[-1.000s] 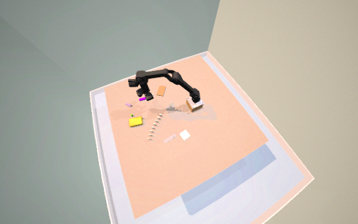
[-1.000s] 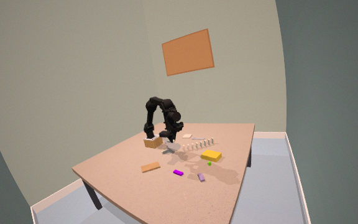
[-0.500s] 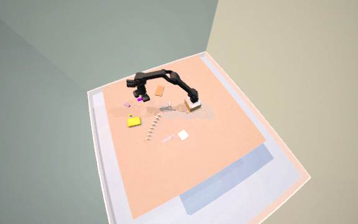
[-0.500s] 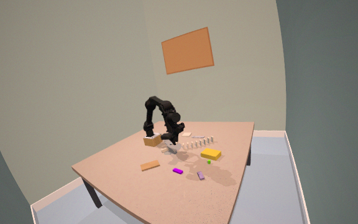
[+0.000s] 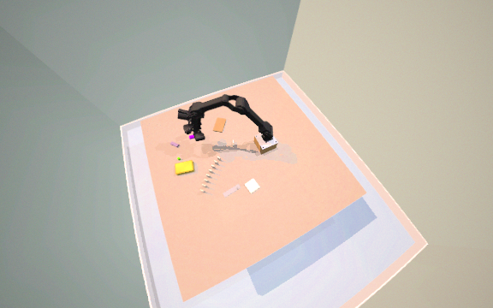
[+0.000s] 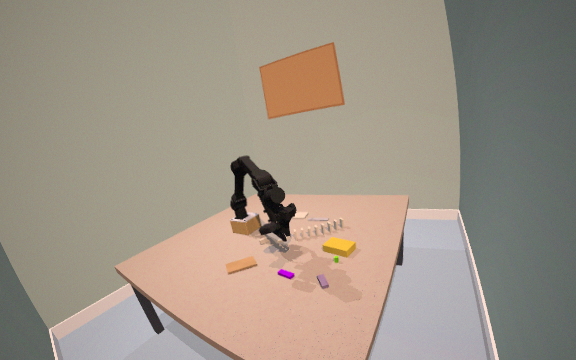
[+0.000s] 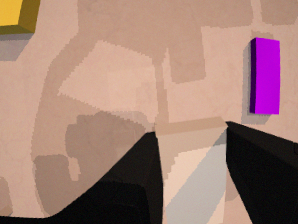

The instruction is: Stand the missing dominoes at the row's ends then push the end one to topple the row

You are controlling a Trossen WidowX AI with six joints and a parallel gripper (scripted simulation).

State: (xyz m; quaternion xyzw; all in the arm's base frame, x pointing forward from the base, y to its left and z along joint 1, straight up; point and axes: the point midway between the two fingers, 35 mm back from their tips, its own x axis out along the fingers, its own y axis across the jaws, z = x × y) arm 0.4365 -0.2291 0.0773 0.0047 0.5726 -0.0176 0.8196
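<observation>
My gripper (image 5: pixel 193 132) (image 7: pixel 189 138) is shut on a cream domino (image 7: pixel 195 175), which shows between the black fingers in the wrist view. It is above the table, to the left of the arm's base in the top view and away from the row. Several pale dominoes (image 5: pixel 207 180) (image 6: pixel 322 229) stand upright in a slanting, evenly spaced row. Another pale domino (image 5: pixel 233 142) (image 6: pixel 262 241) is apart from the row, between it and the orange slab; its pose is too small to tell. The held domino's lower end is hidden in the top and exterior views.
A yellow block (image 5: pixel 184 168) (image 6: pixel 339 246) and a green cube (image 5: pixel 179 158) (image 6: pixel 336 259) are beside the row. A purple block (image 6: pixel 286 274) (image 7: pixel 266 76), mauve block (image 5: pixel 175 145) (image 6: pixel 322 281), orange slab (image 5: pixel 219 125) (image 6: pixel 241 265), white square (image 5: pixel 252 186) and pale bar (image 5: pixel 231 191) lie around.
</observation>
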